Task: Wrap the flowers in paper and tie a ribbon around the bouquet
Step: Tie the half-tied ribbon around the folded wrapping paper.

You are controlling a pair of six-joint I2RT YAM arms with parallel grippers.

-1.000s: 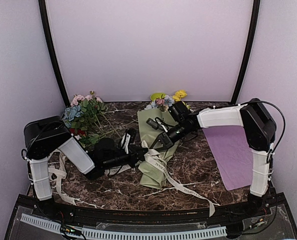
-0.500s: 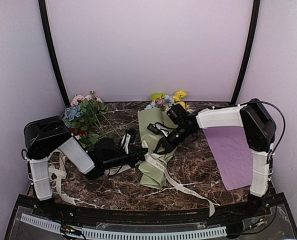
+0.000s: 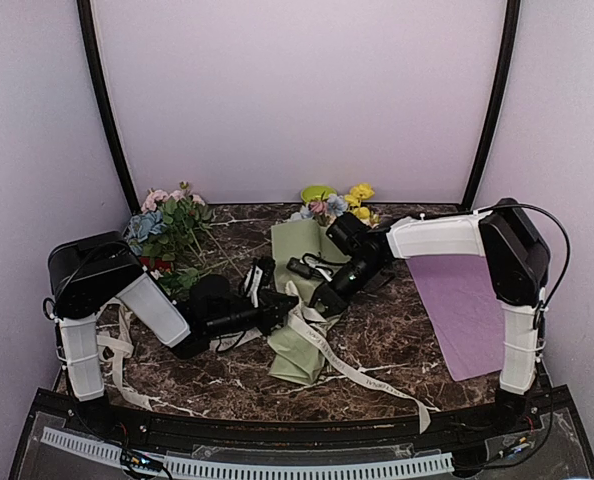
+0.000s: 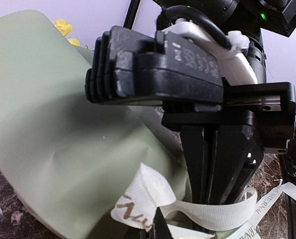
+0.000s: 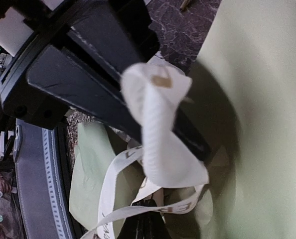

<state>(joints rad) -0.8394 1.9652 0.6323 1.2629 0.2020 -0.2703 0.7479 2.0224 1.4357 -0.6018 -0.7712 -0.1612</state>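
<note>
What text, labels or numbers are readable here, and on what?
"ER": ribbon, right wrist view; rest of the word folded away.
Ribbon lettering in the left wrist view: "ETERNAL"; in the top view: dark capitals, too small or blurred to read.
Right gripper casing: raised marks, unreadable.
Nothing else.

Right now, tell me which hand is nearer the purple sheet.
Right. The right hand sits over the bouquet, left of the purple sheet; the left hand lies farther left, beyond the right hand.
</note>
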